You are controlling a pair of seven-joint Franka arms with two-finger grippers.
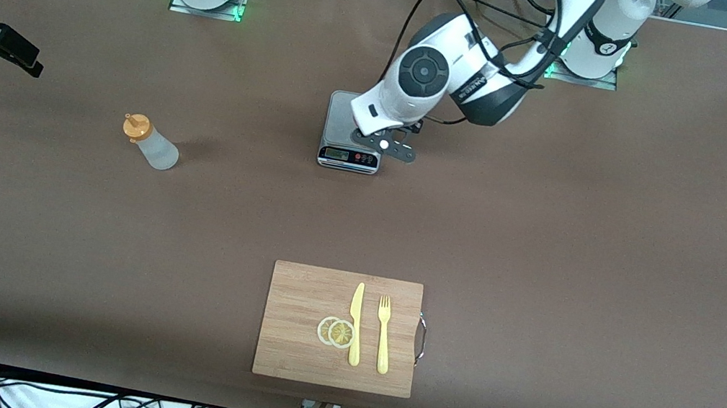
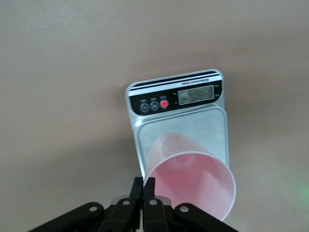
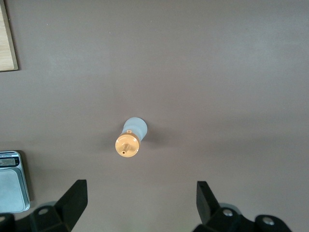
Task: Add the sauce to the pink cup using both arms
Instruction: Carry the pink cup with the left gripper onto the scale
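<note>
Since I want the pour weighed, my left claw (image 2: 143, 186) pinches the pink cup (image 2: 193, 179) on the scale (image 2: 176, 99); right claw (image 3: 140, 203), fingers apart, hovers over the sauce (image 3: 130, 137) standing on the desk (image 1: 549, 226).

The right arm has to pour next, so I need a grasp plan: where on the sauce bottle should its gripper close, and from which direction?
Judging by its pose, grip the sauce bottle at mid-body, below the orange cap. It stands upright and alone, so descend from above, where the open right gripper hovers, straddling the round body.
</note>
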